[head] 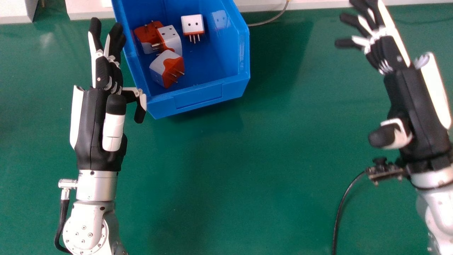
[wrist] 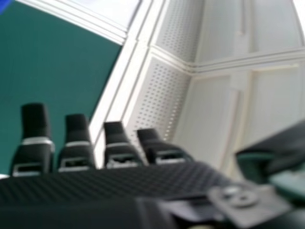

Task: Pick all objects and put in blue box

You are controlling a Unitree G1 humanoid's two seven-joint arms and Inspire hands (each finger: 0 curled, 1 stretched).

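In the head view the blue box (head: 205,98) stands at the top centre. Several white and orange plug adapters lie in it: one (head: 193,25) towards the back, another (head: 167,68) near the front left, and two touching at the left, including a white one (head: 170,38). My left hand (head: 101,122) is just left of the box, open and holding nothing. My right hand (head: 407,95) is at the far right, well away from the box, open and empty. In the right hand view, my right hand (wrist: 109,183) shows straight fingers.
A green table (head: 230,177) spreads beneath both arms. A thin grey cable (head: 270,22) lies behind the box on the right. White panels (head: 85,10) stand along the table's back edge. A black cable (head: 338,212) hangs by my right wrist.
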